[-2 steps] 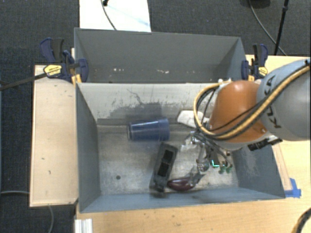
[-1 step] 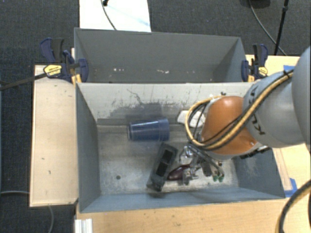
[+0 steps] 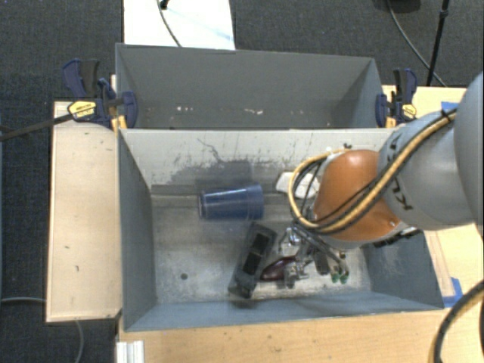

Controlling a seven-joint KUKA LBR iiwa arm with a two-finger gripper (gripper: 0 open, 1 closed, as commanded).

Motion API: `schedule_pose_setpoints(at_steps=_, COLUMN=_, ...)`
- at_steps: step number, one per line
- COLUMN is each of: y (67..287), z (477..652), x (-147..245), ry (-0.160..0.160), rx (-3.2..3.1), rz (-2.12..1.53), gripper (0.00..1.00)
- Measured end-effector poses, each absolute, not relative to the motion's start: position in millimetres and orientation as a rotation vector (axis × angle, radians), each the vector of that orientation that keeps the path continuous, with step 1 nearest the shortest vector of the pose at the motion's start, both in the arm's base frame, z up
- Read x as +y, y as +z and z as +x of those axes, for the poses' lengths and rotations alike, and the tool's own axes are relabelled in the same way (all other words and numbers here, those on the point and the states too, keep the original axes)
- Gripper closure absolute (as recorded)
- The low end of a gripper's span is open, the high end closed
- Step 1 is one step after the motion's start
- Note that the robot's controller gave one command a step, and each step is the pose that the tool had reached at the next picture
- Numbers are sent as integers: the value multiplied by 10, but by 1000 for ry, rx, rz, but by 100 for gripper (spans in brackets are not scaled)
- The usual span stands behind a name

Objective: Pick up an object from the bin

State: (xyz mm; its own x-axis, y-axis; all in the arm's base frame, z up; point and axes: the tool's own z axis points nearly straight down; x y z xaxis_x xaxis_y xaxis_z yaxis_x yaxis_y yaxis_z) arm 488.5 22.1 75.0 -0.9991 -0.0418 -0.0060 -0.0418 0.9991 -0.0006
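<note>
My gripper (image 3: pixel 301 254) is low in the front right part of the bin, under the orange wrist cover. Just left of it a black oblong device (image 3: pixel 253 262) lies slanted on the floor, its near end close to the front wall. A small dark red thing (image 3: pixel 275 269) lies between that device and the gripper, right at the gripper's lower end. Whether anything is held cannot be told. A dark blue plastic cup (image 3: pixel 231 202) lies on its side further back and to the left, apart from the gripper.
A white thing (image 3: pixel 288 181) peeks out behind the orange cover near the back wall. A small green bit (image 3: pixel 341 277) lies under the arm at the front right. The arm and its cables cover the right part of the bin floor.
</note>
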Motion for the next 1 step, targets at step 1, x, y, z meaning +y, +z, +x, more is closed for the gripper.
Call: schedule_pose_setpoints(at_steps=1, y=2295, z=4778, x=293, ry=1, rx=3137, rz=-78, gripper=100)
